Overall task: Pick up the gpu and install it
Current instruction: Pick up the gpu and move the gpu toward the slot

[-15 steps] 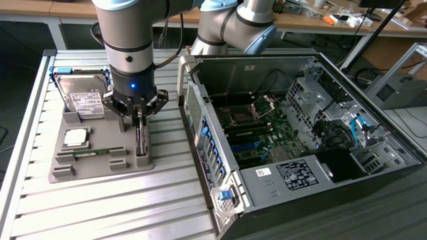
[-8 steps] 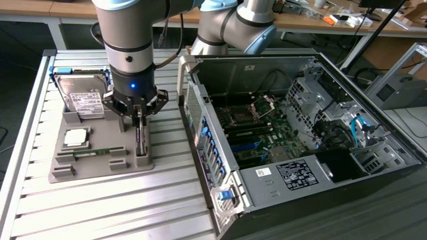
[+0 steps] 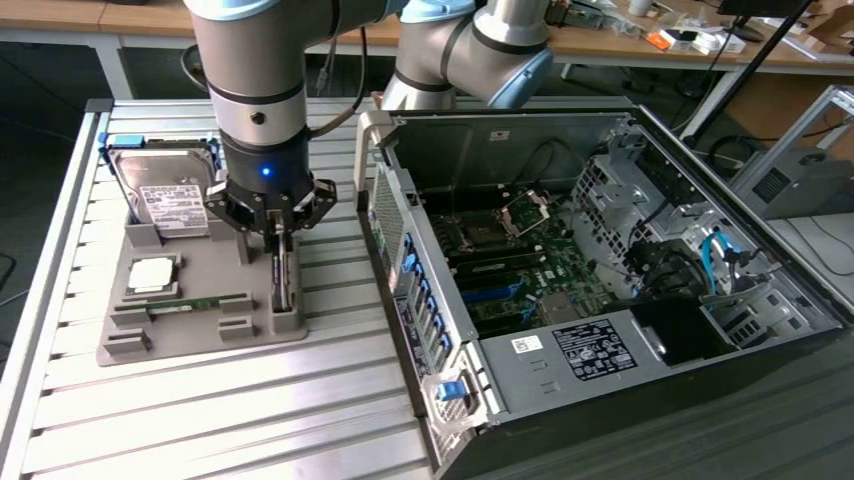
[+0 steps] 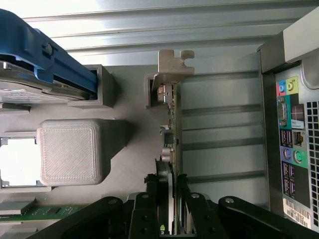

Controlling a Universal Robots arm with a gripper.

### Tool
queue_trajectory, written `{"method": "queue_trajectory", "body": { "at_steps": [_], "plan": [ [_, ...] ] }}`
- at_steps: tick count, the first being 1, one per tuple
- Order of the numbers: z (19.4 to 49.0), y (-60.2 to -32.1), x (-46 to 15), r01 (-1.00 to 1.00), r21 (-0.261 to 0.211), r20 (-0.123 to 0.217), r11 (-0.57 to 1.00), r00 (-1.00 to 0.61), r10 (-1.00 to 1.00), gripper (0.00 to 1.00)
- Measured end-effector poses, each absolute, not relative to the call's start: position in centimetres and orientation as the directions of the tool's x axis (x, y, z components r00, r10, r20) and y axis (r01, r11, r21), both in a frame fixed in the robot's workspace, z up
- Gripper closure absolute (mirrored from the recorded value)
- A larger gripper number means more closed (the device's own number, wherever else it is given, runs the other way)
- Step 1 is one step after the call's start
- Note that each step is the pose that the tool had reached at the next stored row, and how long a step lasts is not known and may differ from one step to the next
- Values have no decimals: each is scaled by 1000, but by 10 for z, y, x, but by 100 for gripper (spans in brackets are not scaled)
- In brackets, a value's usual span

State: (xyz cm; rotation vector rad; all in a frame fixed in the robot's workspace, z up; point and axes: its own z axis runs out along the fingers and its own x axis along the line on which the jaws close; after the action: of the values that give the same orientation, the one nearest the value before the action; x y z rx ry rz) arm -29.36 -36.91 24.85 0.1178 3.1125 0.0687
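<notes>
We are at the pick-up: our pincer (image 3: pixel 275 238) grips the gpu (image 3: pixel 282 285), standing upright in the grey holder (image 3: pixel 200 335), so freeing it, we judge, calls for a straight lift.

Thin dark gpu (image 3: pixel 282 285), vert. on edge in gray holder (image 3: pixel 187 345).

arm (image 3: pixel 254 60): silver-grey tubes, pale blue joint caps (image 3: pixel 434 10) | wrist (image 3: pixel 264 150): black, blue light (image 3: pixel 264 172) | claw (image 3: pixel 276 238): black linkages
</notes>
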Motion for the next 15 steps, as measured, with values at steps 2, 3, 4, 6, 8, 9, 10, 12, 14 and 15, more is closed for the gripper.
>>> {"method": "queue_trajectory", "body": {
  "at_steps": [2, 3, 4, 6, 8, 9, 10, 12, 14, 15],
  "plan": [
    [250, -369, -294, 75, 45, -24, 996, -997, 76, 73],
    [251, -369, -294, 75, 45, -24, 996, -997, 76, 73],
    [252, -369, -294, 75, 45, -24, 996, -997, 76, 73],
    [257, -369, -294, 75, 45, -24, 996, -997, 76, 73],
    [260, -369, -294, 75, 45, -24, 996, -997, 76, 73],
    [262, -369, -294, 75, 45, -24, 996, -997, 76, 73],
    [265, -369, -294, 75, 45, -24, 996, -997, 76, 73],
    [268, -369, -294, 75, 45, -24, 996, -997, 76, 73],
    [271, -369, -294, 75, 45, -24, 996, -997, 76, 73],
    [272, -369, -294, 75, 46, -24, 996, -997, 76, 73]
  ]
}}
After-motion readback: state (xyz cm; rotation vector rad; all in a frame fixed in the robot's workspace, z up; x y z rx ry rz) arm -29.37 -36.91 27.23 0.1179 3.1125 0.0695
